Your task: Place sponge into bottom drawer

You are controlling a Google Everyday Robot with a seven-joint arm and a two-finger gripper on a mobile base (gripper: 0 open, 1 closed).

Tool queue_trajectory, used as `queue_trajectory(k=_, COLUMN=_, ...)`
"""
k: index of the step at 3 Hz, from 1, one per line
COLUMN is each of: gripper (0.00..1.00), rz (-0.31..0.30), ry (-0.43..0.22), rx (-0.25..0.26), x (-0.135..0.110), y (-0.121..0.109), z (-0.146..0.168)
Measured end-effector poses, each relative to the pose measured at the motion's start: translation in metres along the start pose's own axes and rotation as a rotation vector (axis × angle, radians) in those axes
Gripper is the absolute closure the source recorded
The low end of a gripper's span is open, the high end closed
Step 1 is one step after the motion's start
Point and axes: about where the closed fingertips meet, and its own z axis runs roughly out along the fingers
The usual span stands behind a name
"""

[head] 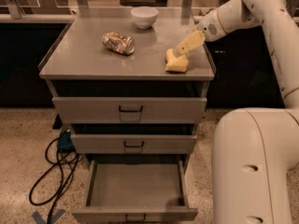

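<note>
Gripper (177, 53) slants down from the right, its tip at the top edge of the sponge (176, 64), seemingly touching. You can't tell whether it is spread, narrowed or already holding. Sponge lies flat near the front right corner of the cabinet top (84, 59), on your arm's side, so the reach is short. Dented can (118, 42) sits well apart to the left and white bowl (144, 17) at the back; neither crowds the approach. Bottom drawer (135, 185) stands pulled out, likely to take the sponge from above. The two upper drawers (131, 110) are closed and don't overhang it.
</note>
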Motion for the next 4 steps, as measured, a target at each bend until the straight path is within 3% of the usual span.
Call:
queue_trajectory(k=2, gripper=0.0, rz=-0.003, ry=0.015, rx=-0.018, x=0.006, y=0.003, z=0.008)
queue_trajectory(k=3, gripper=0.0, rz=0.02, ry=0.038, rx=-0.109, x=0.026, y=0.027, z=0.063)
queue_trajectory(k=4, gripper=0.0, rz=0.02, ry=0.038, rx=-0.109, x=0.026, y=0.027, z=0.064)
